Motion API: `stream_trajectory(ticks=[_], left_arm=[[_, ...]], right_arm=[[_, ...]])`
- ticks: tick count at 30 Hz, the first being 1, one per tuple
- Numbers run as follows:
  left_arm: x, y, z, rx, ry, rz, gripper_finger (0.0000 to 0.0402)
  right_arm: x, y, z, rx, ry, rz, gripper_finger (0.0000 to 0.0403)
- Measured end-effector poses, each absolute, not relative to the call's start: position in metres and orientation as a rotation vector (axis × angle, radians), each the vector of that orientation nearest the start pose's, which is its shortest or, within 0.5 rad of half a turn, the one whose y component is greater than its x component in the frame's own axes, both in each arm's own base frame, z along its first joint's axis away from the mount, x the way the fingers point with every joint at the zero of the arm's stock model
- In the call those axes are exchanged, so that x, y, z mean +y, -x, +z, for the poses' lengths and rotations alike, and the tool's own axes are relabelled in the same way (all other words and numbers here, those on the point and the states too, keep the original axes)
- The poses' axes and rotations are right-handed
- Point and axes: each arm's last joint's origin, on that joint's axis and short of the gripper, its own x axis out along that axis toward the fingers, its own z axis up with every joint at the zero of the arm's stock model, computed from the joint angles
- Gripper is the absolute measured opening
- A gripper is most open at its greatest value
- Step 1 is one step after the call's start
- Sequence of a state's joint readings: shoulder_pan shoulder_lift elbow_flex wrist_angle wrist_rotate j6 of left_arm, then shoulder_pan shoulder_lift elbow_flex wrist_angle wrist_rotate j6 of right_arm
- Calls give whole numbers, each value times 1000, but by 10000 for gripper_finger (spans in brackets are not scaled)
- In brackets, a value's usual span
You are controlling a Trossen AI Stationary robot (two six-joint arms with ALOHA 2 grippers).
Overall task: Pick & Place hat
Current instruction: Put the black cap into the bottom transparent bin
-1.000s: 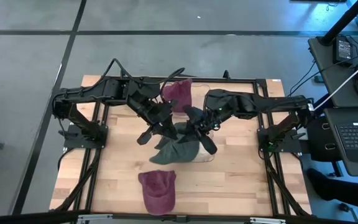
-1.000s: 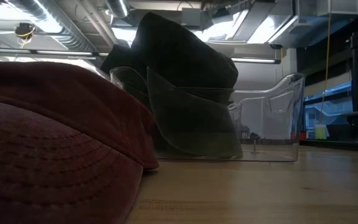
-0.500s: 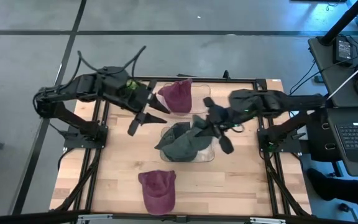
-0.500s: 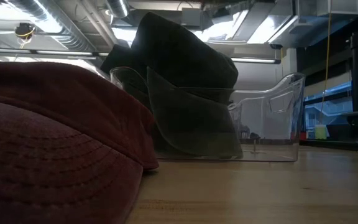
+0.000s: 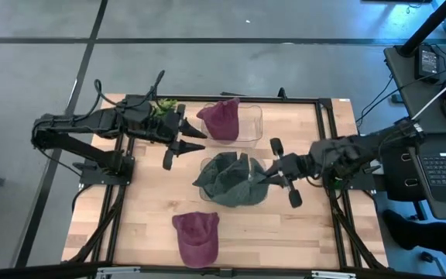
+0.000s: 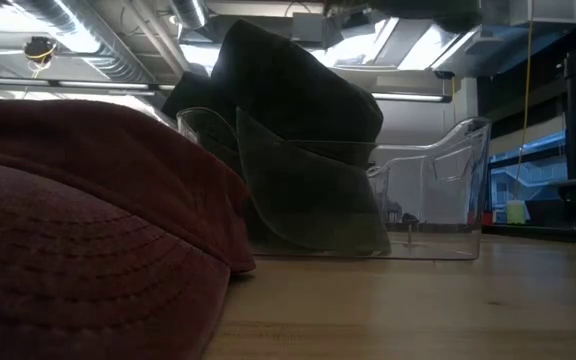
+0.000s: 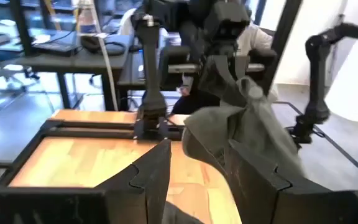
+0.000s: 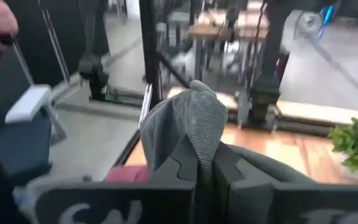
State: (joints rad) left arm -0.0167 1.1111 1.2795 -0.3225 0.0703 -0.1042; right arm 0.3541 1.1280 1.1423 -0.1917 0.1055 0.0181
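1. Step in hand (judged): settling the grey-green hat (image 5: pixel 229 180) into the clear bin (image 5: pixel 255 196) at mid-desk. The crown already fills the bin, with cloth standing above the rim in the low view.
2. Advice: slacken the grip only once the cloth hangs inside the bin walls. Withdraw along the line of the fold, so the fingers do not drag the hat back over the rim. Keep the bin from sliding on the wooden desk (image 5: pixel 142 225).
3. Right pincer (image 5: pixel 272 177): at the bin's right edge, fingers nearly together. In its wrist view a ridge of grey-green cloth is pinched between them, so it holds the hat.
4. Left pincer (image 5: pixel 178 146): above the desk, left of the bins and apart from them. Fingers spread to a moderate gap, nothing between them, nothing touched.
5. Other stock: one maroon hat (image 5: pixel 222 119) in a second clear bin (image 5: pixel 252 122) at the far edge; another maroon cap (image 5: pixel 196 237) lying loose near the front edge.
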Motion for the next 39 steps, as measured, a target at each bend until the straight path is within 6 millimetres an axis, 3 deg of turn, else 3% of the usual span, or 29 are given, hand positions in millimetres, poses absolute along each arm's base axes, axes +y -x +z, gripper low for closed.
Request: stream_trajectory(ticks=[5, 10, 28, 39], left_arm=[[-4, -228, 424, 152, 122, -23, 147], [-2, -231, 423, 149, 143, 47, 146], [0, -230, 422, 144, 211, 136, 148], [0, -230, 422, 145, 235, 140, 145]], right_arm=[[77, -213, 347, 57, 11, 247, 8], [73, -212, 313, 18, 30, 206, 8], [70, -211, 309, -22, 142, 178, 11], [60, -212, 273, 12, 220, 90, 12]])
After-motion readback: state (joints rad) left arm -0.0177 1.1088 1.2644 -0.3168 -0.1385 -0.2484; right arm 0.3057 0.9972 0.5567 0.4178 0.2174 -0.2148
